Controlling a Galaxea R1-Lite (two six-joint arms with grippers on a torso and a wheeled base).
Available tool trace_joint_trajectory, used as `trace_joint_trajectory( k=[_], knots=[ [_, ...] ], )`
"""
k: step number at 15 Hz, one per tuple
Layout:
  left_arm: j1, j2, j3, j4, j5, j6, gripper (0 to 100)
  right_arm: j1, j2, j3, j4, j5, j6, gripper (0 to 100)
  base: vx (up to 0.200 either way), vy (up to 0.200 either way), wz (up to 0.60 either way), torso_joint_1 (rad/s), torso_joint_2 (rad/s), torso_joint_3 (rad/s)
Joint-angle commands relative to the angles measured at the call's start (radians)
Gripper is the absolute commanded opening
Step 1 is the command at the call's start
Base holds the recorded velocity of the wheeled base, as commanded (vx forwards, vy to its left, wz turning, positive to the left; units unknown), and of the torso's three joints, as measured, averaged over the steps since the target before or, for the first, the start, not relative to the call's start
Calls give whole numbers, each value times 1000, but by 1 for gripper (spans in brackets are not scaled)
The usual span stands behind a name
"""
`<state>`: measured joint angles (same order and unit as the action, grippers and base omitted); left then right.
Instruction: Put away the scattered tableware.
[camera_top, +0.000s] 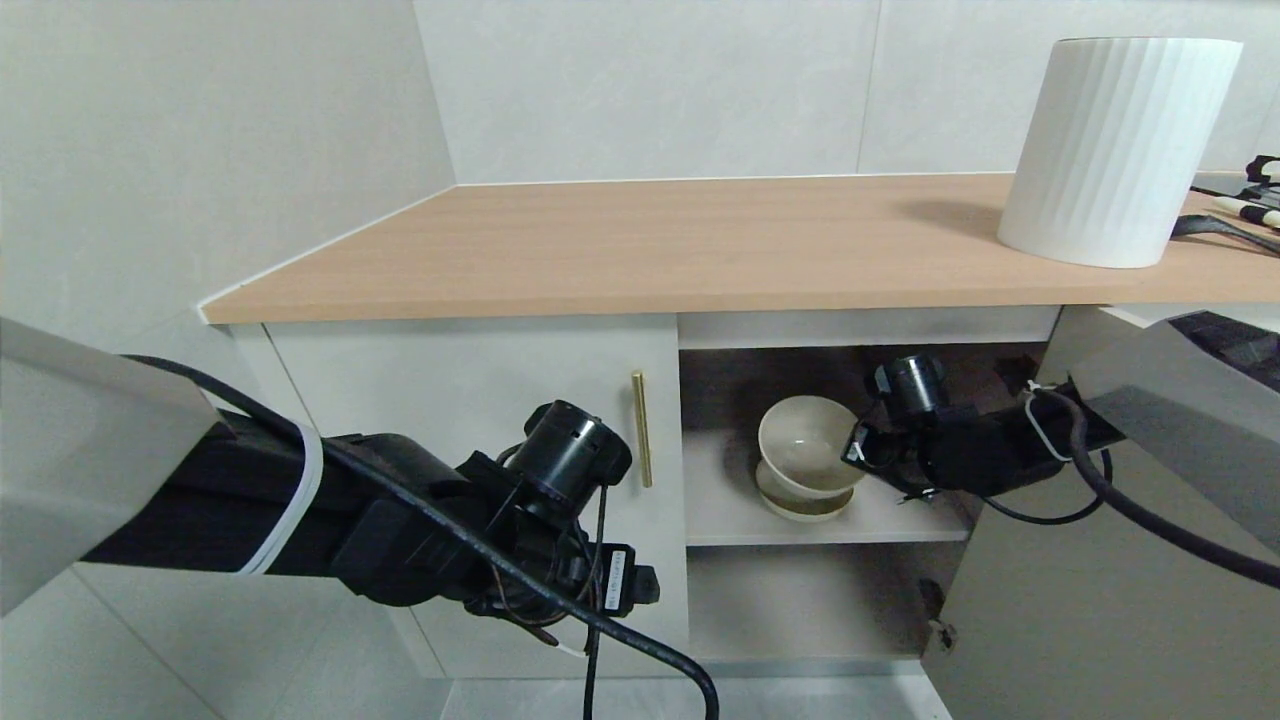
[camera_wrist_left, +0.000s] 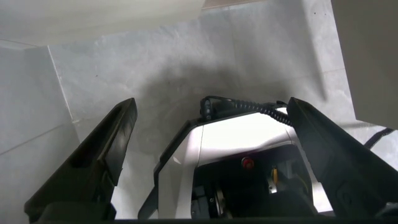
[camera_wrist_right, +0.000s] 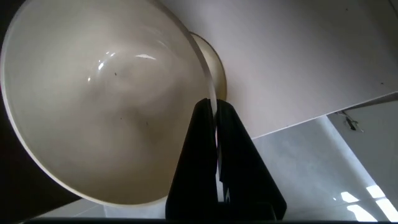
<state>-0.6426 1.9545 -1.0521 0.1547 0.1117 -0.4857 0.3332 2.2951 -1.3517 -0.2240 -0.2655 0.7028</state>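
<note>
Where walls meet, countertop looks wooden.

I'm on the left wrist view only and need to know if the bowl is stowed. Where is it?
Observer: The bowl is inside the open cabinet, tilted above the upper shelf.
Operator: Has it been let go?
Observer: No, the right gripper is shut on its rim.
Operator: Anything under it?
Observer: Another dish sits on the shelf directly beneath it. I cannot tell whether they touch.
</note>
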Motion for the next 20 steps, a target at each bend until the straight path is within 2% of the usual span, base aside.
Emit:
trace_joint_trajectory(
  k=[1, 16, 17, 20],
  knots=[
    [0, 0, 0, -1, 0, -1, 100, 0, 21, -3, -1, -1, -2, 0, 0, 0, 0, 0, 0, 0],
    [0, 1, -2, -1, 0, -1, 100, 7, 78, -37, 2, -29, -3, 0, 0, 0, 0, 0, 0, 0],
    [0, 3, -2, -1, 0, -1, 100, 7, 76, -37, 2, -29, -3, 100, 0, 0, 0, 0, 0, 0],
    [0, 1, -2, -1, 0, -1, 100, 7, 69, -32, 5, -27, -3, 100, 0, 0, 0, 0, 0, 0]
  ],
)
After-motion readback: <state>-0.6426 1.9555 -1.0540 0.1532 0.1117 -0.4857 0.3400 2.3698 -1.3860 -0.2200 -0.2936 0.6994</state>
